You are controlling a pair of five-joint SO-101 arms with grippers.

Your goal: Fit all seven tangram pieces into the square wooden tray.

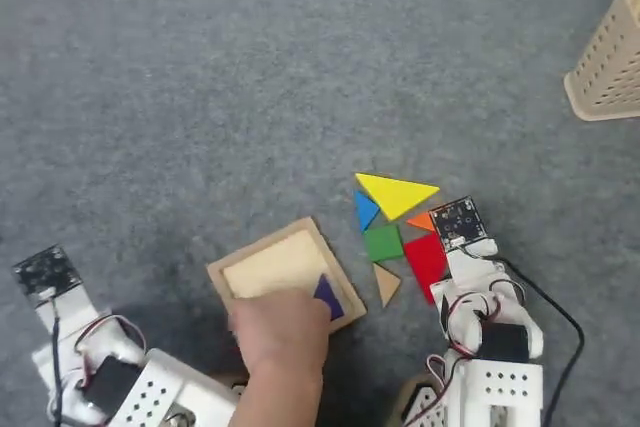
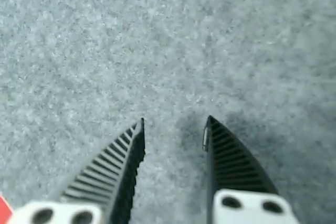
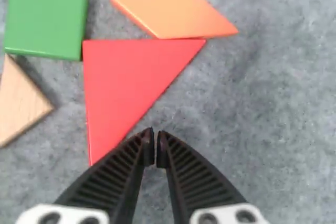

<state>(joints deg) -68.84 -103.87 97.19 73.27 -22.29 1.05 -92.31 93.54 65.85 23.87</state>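
The grey tabletop (image 1: 200, 97) carries the square wooden tray (image 1: 270, 267). Near it lie a yellow triangle (image 1: 395, 192), blue triangle (image 1: 366, 210), green square (image 1: 383, 243), orange parallelogram (image 1: 422, 220), red triangle (image 1: 425, 262) and plain wooden triangle (image 1: 386, 283). A perforated beige container (image 1: 608, 57) stands well apart.

no readable text, no labels or numbers, plain coloured tangram pieces (image 1: 383, 243), unmarked wooden tray (image 1: 268, 265)

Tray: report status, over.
Left tool open over carpet. Right tool shut, at red triangle edge. Tray has purple piece; six pieces outside. Hand over tray's near corner.
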